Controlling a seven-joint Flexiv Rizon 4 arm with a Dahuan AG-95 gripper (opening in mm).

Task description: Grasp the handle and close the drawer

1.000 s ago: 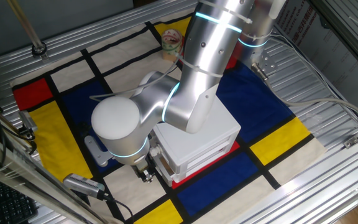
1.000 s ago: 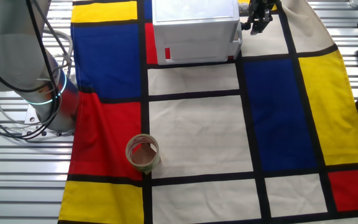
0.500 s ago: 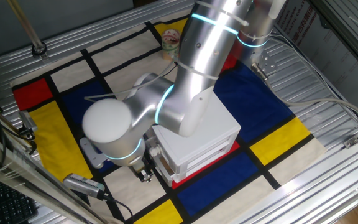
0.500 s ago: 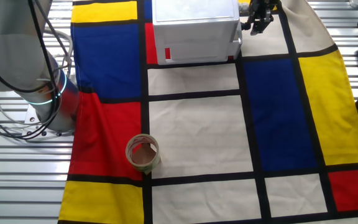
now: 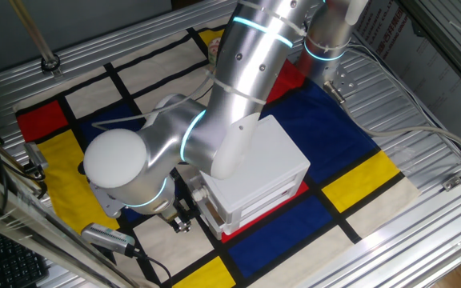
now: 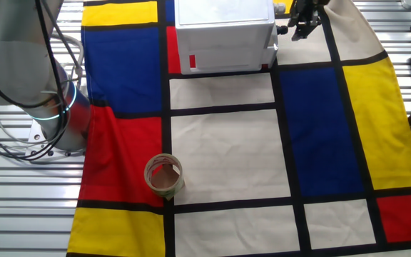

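The white cabinet (image 5: 266, 164) stands on the chequered cloth under my arm. Its drawer (image 5: 210, 210) faces the lower left in one fixed view, and its front panel looks nearly flush with the cabinet body. In the other fixed view the drawer front (image 6: 272, 41) is the cabinet's right face, and the tiny dark handle (image 6: 282, 30) sticks out of it. My gripper (image 6: 303, 30) hangs just right of the handle, a small gap away, with its fingers apart and nothing between them. The gripper (image 5: 182, 220) also shows beside the drawer front, partly hidden by the wrist.
A roll of tape (image 6: 164, 176) stands on the cloth far from the cabinet. The arm's base (image 6: 57, 107) with its cables sits on the metal table beside the cloth. A grey cylindrical tool (image 5: 106, 238) lies near the cloth's edge, close to the gripper.
The gripper has drawn back only a little from the drawer front, and is still just beside the handle. The arm's elbow has swung to the left. The cabinet and roll of tape have not moved.
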